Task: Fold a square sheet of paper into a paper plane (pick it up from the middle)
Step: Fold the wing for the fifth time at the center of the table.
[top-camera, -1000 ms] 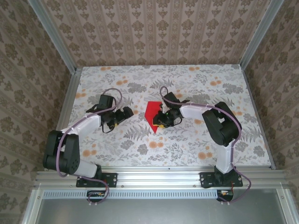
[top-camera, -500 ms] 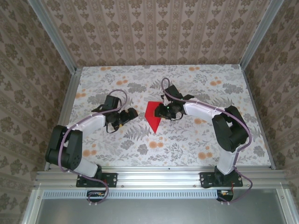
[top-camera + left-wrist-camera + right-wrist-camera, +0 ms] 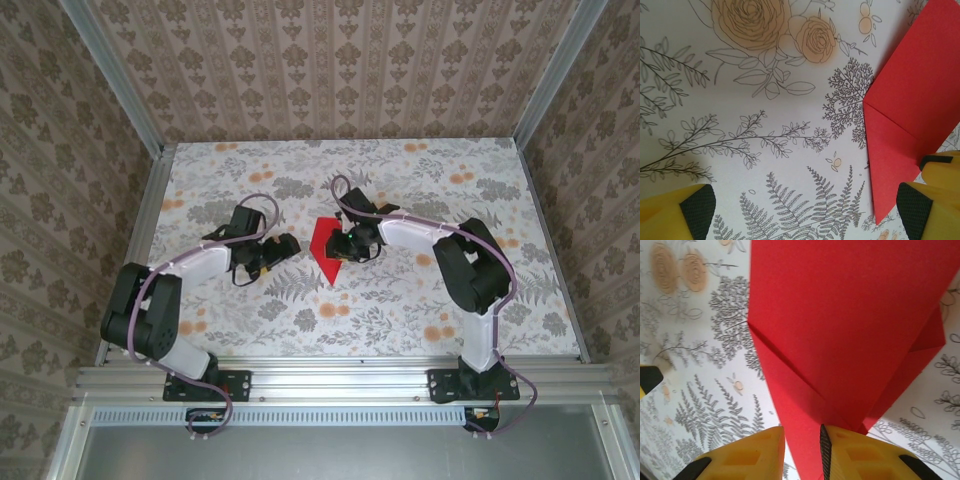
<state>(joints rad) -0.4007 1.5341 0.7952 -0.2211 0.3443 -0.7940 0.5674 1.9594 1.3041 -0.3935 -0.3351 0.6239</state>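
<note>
Mid-surface, the paper plane points toward the arms' bases, long axis near-far; right gripper jaws hover part open just above it, left gripper jaws gape wide, empty.

Floral table (patterned walls)

Overhead camera looks down past both arm bases across the whole tabletop. Each wrist camera hovers close above mid-table, both catching the folded red paper.
</note>
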